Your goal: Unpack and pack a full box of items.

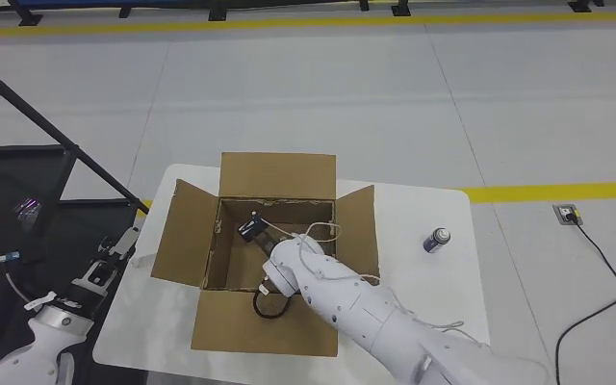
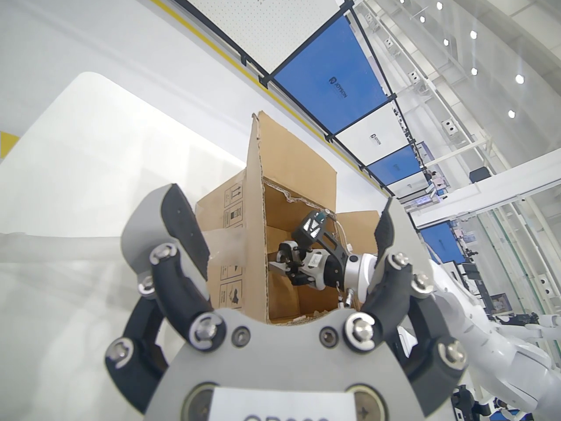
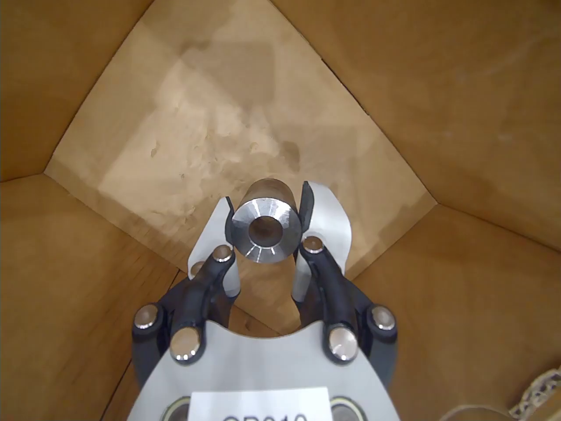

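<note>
The white surface (image 1: 423,289) carries an open cardboard box (image 1: 279,178) with its flaps spread. Inside the box, the right tool (image 3: 266,203) is clenched around a metal cylinder (image 3: 266,227). The left tool (image 2: 281,205) hangs outside the box's left wall, released and gripping nothing. A small can (image 1: 437,239) sits well to the right of the box.
</note>
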Controlling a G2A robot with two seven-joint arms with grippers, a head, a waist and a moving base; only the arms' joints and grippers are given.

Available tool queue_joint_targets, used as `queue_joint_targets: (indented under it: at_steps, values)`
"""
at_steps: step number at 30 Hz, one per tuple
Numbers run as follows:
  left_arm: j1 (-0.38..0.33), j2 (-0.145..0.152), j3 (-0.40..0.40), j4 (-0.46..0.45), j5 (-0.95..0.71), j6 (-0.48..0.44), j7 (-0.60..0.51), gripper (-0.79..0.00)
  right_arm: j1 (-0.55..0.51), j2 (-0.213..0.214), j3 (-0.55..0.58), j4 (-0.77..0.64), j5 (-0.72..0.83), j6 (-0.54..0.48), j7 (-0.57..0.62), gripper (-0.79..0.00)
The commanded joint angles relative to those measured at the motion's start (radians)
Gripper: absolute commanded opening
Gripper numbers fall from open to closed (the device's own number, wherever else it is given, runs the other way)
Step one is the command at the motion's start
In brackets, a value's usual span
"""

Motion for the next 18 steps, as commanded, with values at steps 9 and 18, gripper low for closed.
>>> queue_joint_targets:
  at_steps: [9,18]
  values:
    - [0.0,0.0,0.0,0.0,0.0,0.0,0.0,0.0,0.015,-0.087,-0.004,0.167,0.006,-0.03,-0.034,-0.511]
    - [0.0,0.0,0.0,0.0,0.0,0.0,0.0,0.0,0.037,-0.125,0.02,0.239,0.013,-0.049,-0.055,-0.431]
